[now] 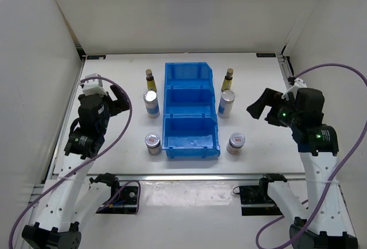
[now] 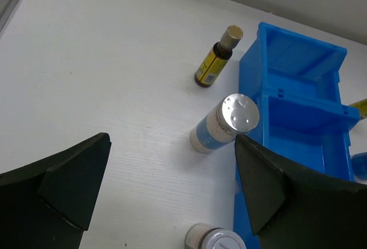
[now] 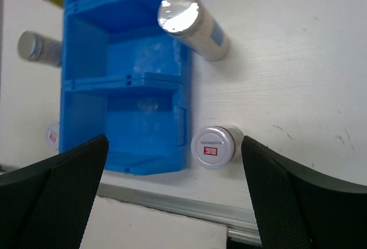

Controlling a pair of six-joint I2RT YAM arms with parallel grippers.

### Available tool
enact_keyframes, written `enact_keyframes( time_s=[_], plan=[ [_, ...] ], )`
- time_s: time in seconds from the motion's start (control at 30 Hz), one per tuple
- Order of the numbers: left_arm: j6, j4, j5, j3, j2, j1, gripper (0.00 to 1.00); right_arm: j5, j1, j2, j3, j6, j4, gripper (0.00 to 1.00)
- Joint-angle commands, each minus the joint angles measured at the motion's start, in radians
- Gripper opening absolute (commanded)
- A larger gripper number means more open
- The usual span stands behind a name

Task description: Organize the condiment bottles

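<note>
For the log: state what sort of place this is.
Likely a robot test bench: white walled-in tabletop, two black-and-white robot arms, blue three-compartment plastic bin flanked by small condiment bottles.

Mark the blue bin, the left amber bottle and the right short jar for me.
blue bin (image 1: 192,151), top external view, near wall
left amber bottle (image 2: 208,69), left wrist view, yellow label
right short jar (image 3: 213,147), right wrist view, lid
</note>
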Motion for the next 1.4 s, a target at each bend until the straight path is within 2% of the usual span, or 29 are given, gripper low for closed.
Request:
enact_keyframes(
  time_s=[0.0, 0.07, 0.2, 0.33, 0.53, 0.87, 1.03, 1.13, 1.17, 1.27, 1.3, 1.37],
  plan=[
    [-0.035, -0.001, 0.044, -0.008, 0.005, -0.003, 1.00, 0.234, 0.014, 0.011, 0.032, 0.132, -0.106, 1.00],
    [-0.035, -0.001, 0.044, 0.001, 0.014, -0.003, 1.00, 0.216, 0.014, 0.043, 0.021, 0.163, -0.122, 1.00],
    [-0.035, -0.001, -0.008, -0.010, -0.040, -0.003, 1.00, 0.036, 0.014, 0.163, -0.016, 0.114, -0.154, 1.00],
    [-0.044, -0.010, -0.072, -0.030, -0.075, -0.003, 1.00, 0.024, 0.061, 0.165, -0.091, 0.102, -0.108, 1.00],
    [-0.054, -0.019, -0.080, -0.030, -0.057, -0.003, 1.00, 0.142, 0.126, 0.195, -0.166, 0.142, -0.099, 1.00],
    [-0.054, -0.019, -0.080, -0.030, -0.048, -0.003, 1.00, 0.454, 0.392, 0.404, -0.206, 0.338, -0.077, 1.00],
    [-0.054, -0.019, -0.089, -0.030, -0.048, -0.003, 1.00, 0.476, 0.413, 0.452, -0.231, 0.357, -0.024, 0.97],
    [-0.054, -0.019, -0.089, -0.030, -0.038, -0.003, 1.00, 0.476, 0.413, 0.482, -0.240, 0.357, 0.007, 0.83],
    [-0.054, -0.019, -0.089, -0.030, -0.038, -0.003, 1.00, 0.476, 0.413, 0.493, -0.249, 0.357, 0.007, 0.70],
    [-0.054, -0.019, -0.089, -0.030, -0.038, -0.003, 1.00, 0.476, 0.422, 0.493, -0.249, 0.357, 0.007, 0.46],
    [-0.054, -0.019, -0.089, -0.030, -0.038, -0.003, 1.00, 0.476, 0.422, 0.493, -0.237, 0.357, -0.008, 0.33],
    [-0.054, -0.019, -0.089, -0.030, -0.029, -0.003, 1.00, 0.490, 0.433, 0.457, -0.211, 0.357, -0.033, 0.23]
  ],
)
